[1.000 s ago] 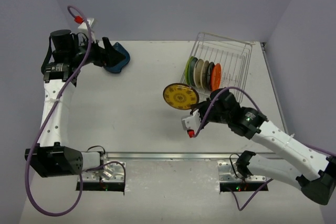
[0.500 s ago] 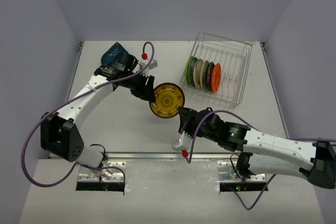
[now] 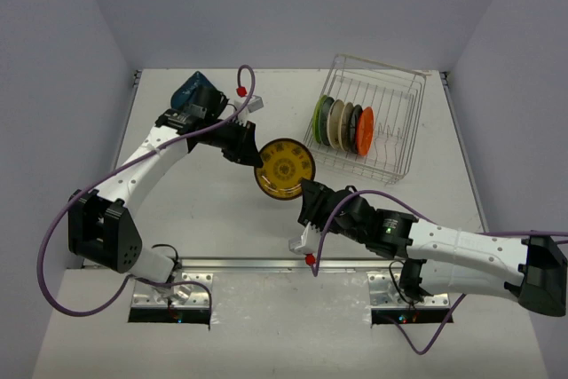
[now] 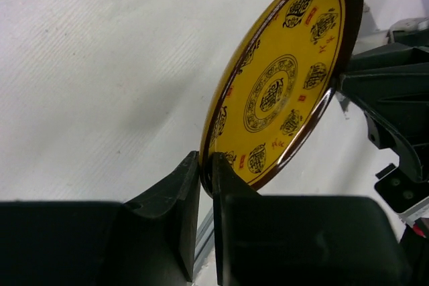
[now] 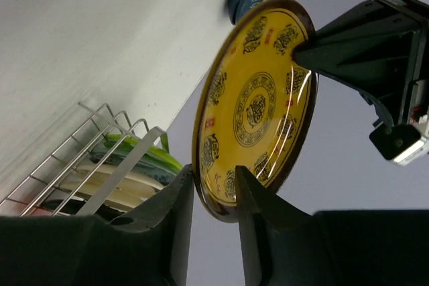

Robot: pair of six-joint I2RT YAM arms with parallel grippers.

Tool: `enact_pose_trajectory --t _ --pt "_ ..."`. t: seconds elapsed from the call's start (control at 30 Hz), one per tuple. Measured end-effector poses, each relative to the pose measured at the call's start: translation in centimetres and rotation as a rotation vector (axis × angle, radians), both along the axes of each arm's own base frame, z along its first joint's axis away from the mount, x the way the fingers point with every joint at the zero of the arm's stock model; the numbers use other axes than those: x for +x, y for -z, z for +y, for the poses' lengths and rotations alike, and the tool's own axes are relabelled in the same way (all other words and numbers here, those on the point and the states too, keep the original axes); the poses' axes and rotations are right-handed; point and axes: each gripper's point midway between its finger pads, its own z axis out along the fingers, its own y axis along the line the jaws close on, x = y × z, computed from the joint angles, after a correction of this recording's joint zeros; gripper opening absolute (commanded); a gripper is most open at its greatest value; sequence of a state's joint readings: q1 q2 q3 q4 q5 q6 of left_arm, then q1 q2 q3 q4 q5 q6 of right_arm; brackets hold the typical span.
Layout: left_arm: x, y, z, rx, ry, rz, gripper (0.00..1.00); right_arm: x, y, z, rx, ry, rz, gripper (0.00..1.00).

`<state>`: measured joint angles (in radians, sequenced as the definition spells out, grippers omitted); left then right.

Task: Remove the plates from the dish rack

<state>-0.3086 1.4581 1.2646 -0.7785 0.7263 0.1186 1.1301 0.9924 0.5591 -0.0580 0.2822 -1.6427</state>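
Yellow plate (image 3: 282, 167) is mid-handover: your left end effector (image 4: 206, 163) pinches it, right end effector's (image 5: 213, 180) grip unclear; blue plate (image 3: 189, 91) is out, other plates (image 3: 342, 124) fill the dish rack (image 3: 382, 65).

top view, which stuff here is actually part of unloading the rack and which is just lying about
Part of the job:
- yellow plate, rim between left gripper and right gripper
- racked plates
- dish rack
- blue teardrop dish

Just there:
- table
- mounting rail
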Motion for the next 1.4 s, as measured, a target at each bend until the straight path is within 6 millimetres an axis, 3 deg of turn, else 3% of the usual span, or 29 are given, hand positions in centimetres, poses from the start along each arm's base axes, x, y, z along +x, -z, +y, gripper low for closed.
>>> enact_pose_trajectory --t 0.07,0.1,0.17,0.3,0.43,0.5,0.7,0.9,1.07,1.23,1.4 --pt "0.6 -0.5 0.3 -0.04 -0.015 0.004 0.0 0.3 -0.6 0.1 0.032 0.018 -0.008 0.91" --pt "1.2 -0.6 0.7 -0.055 -0.034 0.006 0.0 0.4 -0.9 0.0 0.047 0.029 -0.011 0.98" --pt "3.2 -0.8 2.0 -0.079 -0.096 0.015 0.0 0.7 -1.3 -0.1 0.076 0.056 -0.01 0.99" --pt "9.6 -1.0 4.8 -0.101 -0.234 -0.007 0.0 1.3 -1.7 -0.8 0.118 0.119 -0.004 0.99" --pt "16.1 0.5 6.3 -0.081 -0.339 -0.03 0.0 2.4 -1.6 -2.1 0.16 0.209 0.021 0.99" --pt "18.5 1.9 6.6 -0.061 -0.38 -0.034 0.0 3.2 -1.4 -3.2 0.186 0.275 0.047 0.99" --pt "24.8 8.6 7.8 0.012 -0.501 0.012 0.0 6.3 -1.8 -6.2 0.294 0.536 0.182 0.99" --pt "27.7 14.7 9.3 0.072 -0.581 0.069 0.0 9.7 -4.5 -8.7 0.508 0.789 0.34 0.99" --pt "29.3 14.9 9.7 0.05 -0.605 0.06 0.01 11.2 -6.4 -10.4 0.713 0.939 0.482 0.99" --pt "31.1 15.1 10.2 0.041 -0.623 0.042 0.13 12.2 -5.9 -11.8 0.847 1.089 0.667 0.99" --pt "31.0 17.3 10.8 0.055 -0.646 0.09 0.18 14.1 -4.9 -14.5 0.979 1.276 0.801 0.99"
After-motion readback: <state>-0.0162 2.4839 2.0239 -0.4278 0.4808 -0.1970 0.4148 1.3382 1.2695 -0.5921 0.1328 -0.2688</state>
